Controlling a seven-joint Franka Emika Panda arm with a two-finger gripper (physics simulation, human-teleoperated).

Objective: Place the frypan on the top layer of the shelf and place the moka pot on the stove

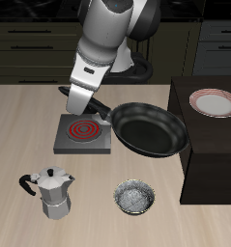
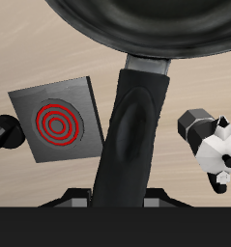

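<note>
The pan (image 1: 149, 129) is lifted off the counter (image 1: 30, 125), tilted, with its round black bowl hanging between the stove (image 1: 83, 134) and the shelf (image 1: 216, 154). Its far rim reaches just over the shelf's near top edge, but it does not rest on the flat top. In the wrist view the long black handle (image 2: 129, 125) runs up from the pincer (image 2: 122, 198) toward the bowl. The fingertips show on either side of the handle, so the grip reads as closed on it, holding the pan by the handle end.

Seen from the front camera, the stove lies near the middle of the counter, at about nine o'clock from the pan, with its red coil bare. The moka pot (image 1: 52, 191) stands upright on the counter near the front edge, at about seven o'clock from the stove and apart from it. A small speckled bowl (image 1: 135, 198) sits at about six o'clock from the pan, beside the shelf's front corner. A pink-rimmed plate (image 1: 213, 102) rests on the shelf's top, toward the back.
</note>
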